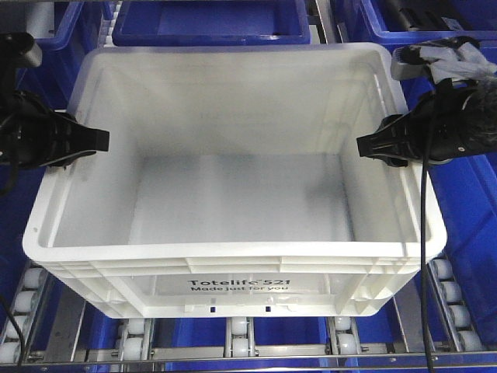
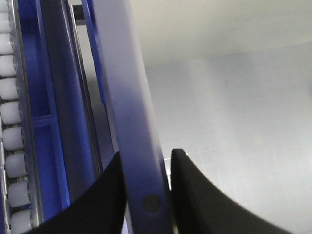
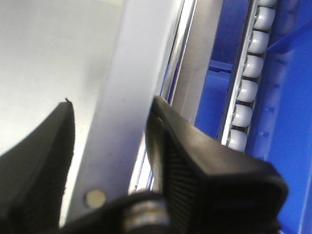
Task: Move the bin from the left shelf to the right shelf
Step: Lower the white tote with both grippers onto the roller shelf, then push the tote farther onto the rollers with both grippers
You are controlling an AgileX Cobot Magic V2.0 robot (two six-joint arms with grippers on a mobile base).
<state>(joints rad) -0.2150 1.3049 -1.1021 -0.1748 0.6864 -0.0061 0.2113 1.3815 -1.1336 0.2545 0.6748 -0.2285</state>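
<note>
Now the bin [image 1: 233, 194] is held above the shelf rollers [image 1: 237, 338] among blue totes [image 1: 210, 22], empty. Left gripper [image 1: 97, 140] straddles its left rim, fingers [image 2: 105, 195] pinched close on the wall; right gripper [image 1: 369, 146] straddles the right rim, though its inner finger looks slightly off the wall. An uneven lift could tilt the bin, or a loose side might slip.
</note>
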